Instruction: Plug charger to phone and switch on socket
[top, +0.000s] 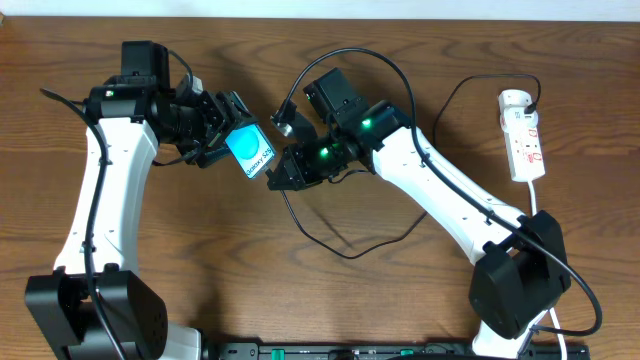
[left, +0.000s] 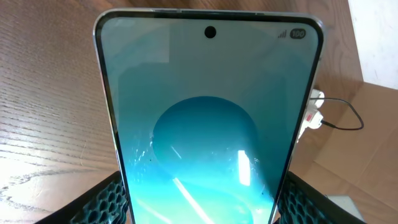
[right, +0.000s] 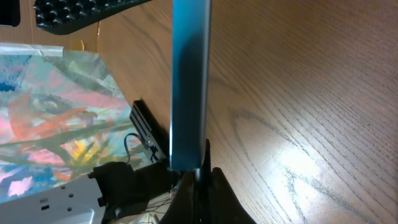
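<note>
"Overhead first. Where's the phone?"

"The left end effector (top: 222, 128) pinches the phone (top: 250, 151) above the middle of the counter (top: 300, 300), nearer the far edge. The right end effector (top: 278, 175) sits at the phone's lower end, pressed together on the charger (top: 335, 250), whose cable loops toward the near edge. The socket (top: 526, 140) lies by the right edge, near the far corner."

"Left wrist?"

"The screen fills the view, upright between the textured fingers (left: 106, 199)."

"Right wrist?"

"The phone is edge-on, its end meeting the closed tips. Whether the connector is seated, I cannot tell."
</note>
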